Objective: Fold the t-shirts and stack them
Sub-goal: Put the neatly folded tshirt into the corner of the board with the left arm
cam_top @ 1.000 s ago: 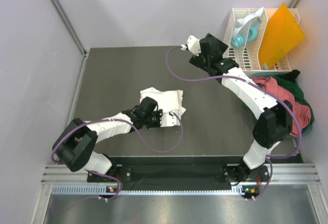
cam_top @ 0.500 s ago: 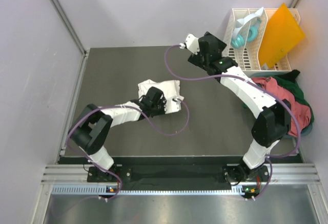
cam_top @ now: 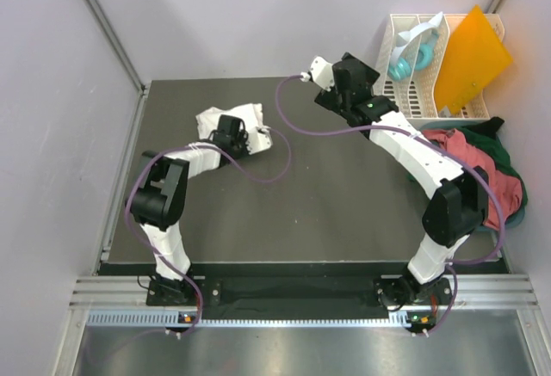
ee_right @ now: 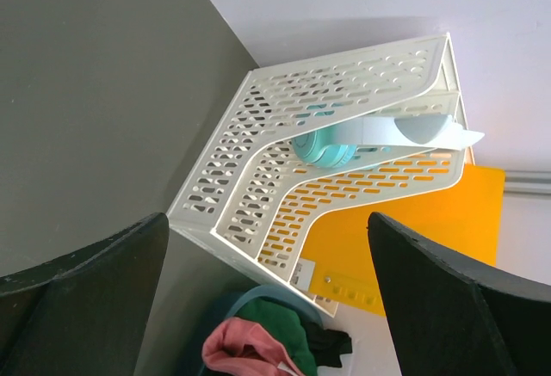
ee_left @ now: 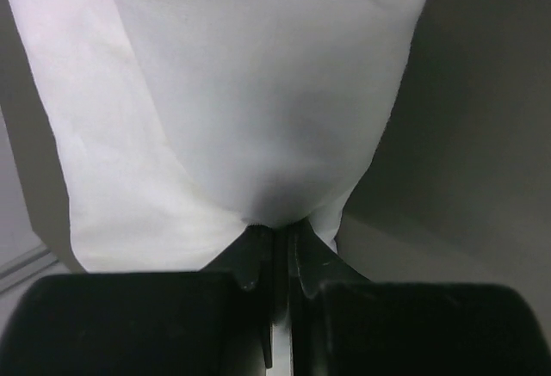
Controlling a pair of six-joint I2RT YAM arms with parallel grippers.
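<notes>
The folded white t-shirt (cam_top: pixel 208 121) lies toward the back left of the dark table (cam_top: pixel 327 204). My left gripper (cam_top: pixel 241 133) is shut on its near edge. In the left wrist view the cloth (ee_left: pixel 258 92) fills much of the frame and is pinched between the closed jaws of the left gripper (ee_left: pixel 275 230). A salmon-red t-shirt (cam_top: pixel 465 157) and a dark green t-shirt (cam_top: pixel 506 157) lie heaped at the right edge, and both show in the right wrist view, the salmon-red one (ee_right: pixel 245 354) beside the green one (ee_right: pixel 280 320). My right gripper (cam_top: pixel 362 75) is open and empty, raised near the rack, its jaws wide apart (ee_right: pixel 267 221).
A white slatted rack (cam_top: pixel 405 92) stands at the back right with teal headphones (cam_top: pixel 403 64) and a stiff orange sheet (cam_top: pixel 469 58) in it. Grey walls enclose the table on the left, back and right. The right arm spans the table's right side.
My left gripper has dragged the white t-shirt from the middle of the table toward the back left. The right arm has barely moved.
</notes>
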